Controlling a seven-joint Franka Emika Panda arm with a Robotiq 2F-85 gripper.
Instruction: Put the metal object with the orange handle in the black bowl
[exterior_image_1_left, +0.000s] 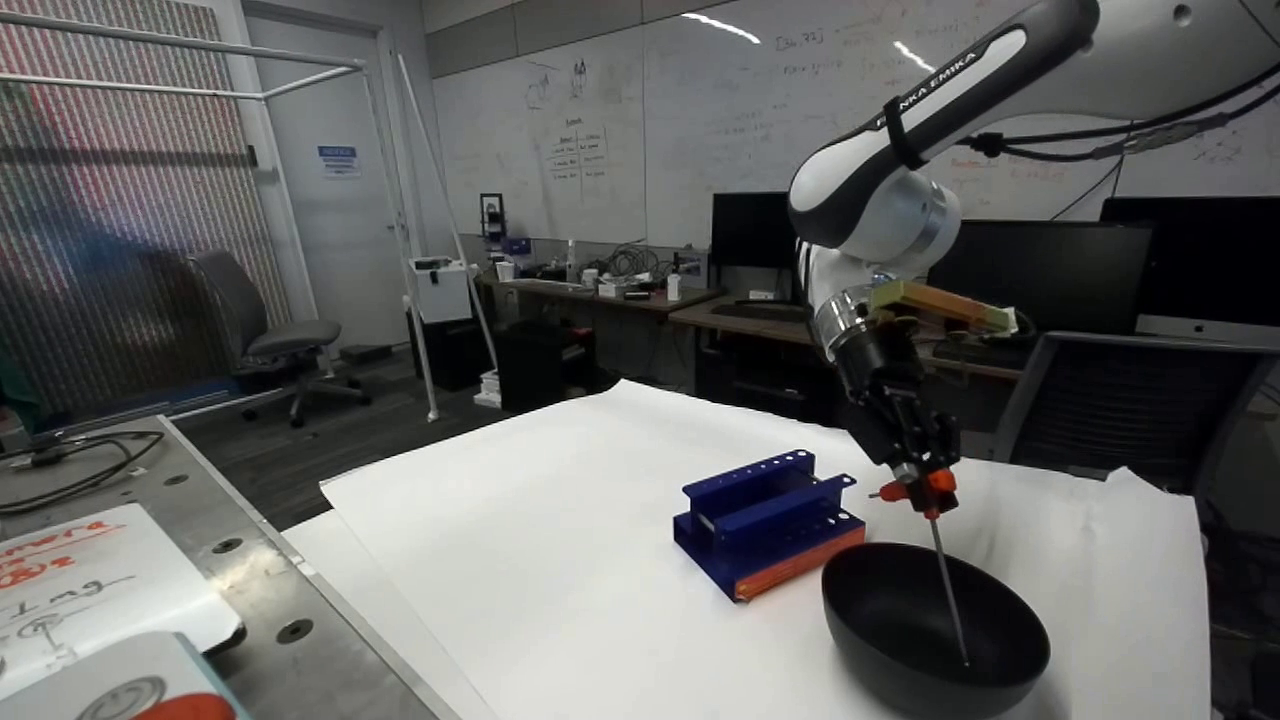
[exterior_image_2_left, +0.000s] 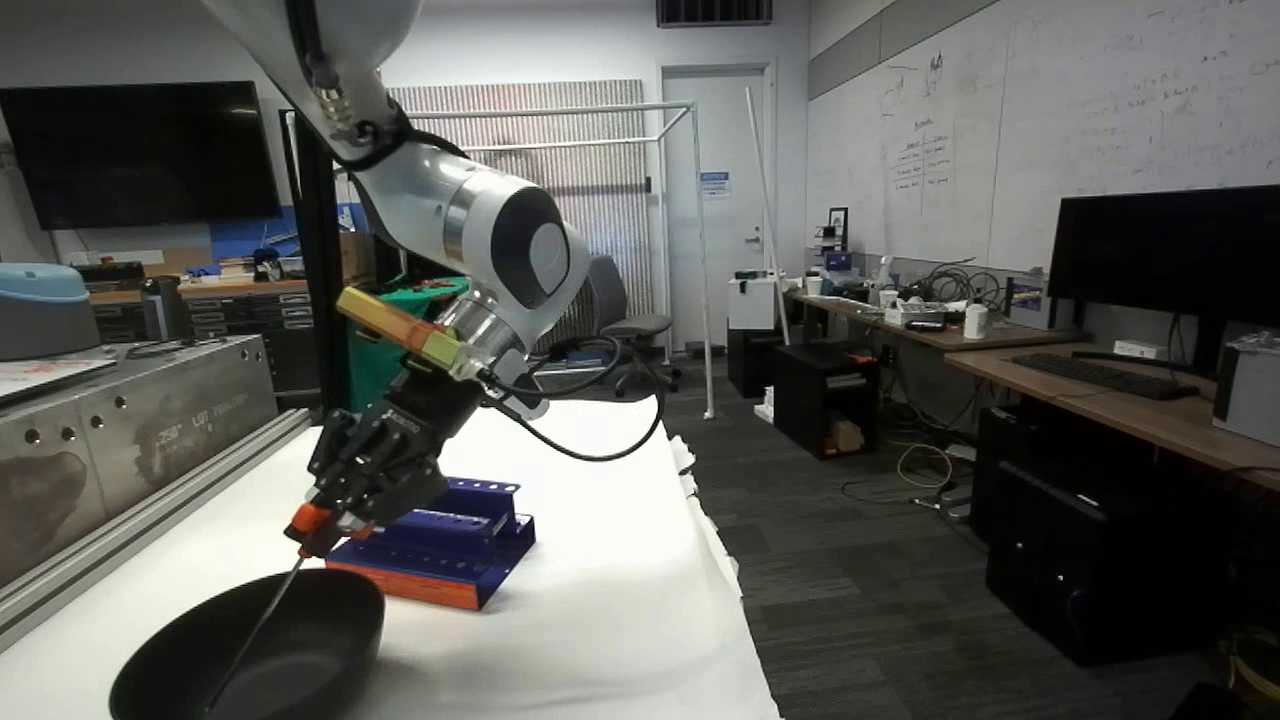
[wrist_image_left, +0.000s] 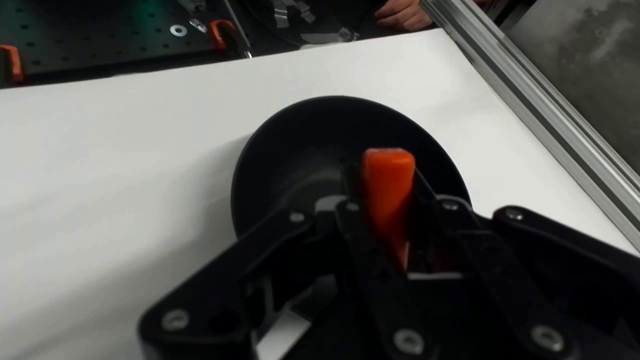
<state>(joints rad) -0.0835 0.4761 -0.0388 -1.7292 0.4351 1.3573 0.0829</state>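
Beyond the white surface (exterior_image_1_left: 520, 560), a whiteboard (exterior_image_1_left: 690, 170) fills the wall; what matters is nearer. The metal tool (exterior_image_1_left: 947, 577) slants down from its orange handle (wrist_image_left: 390, 187), its thin end already inside the black bowl (exterior_image_1_left: 885, 620); whether the tip touches bottom I can't quite tell from here. The fingers (wrist_image_left: 367, 260) are pinched together with that handle between them, sensibly enough: it's the thick end, easiest to hold, and it lets the thin end go in first. The bowl's wide mouth suits so long a piece, though I'd guess the handle may end up leaning on the rim once freed. To my eye only a little lowering and the release remain. Near the bowl sits a blue rack (exterior_image_1_left: 770, 525) with holes, perhaps meant for tools like this, and the arm (exterior_image_1_left: 850, 180) would do well to lift clear of it.
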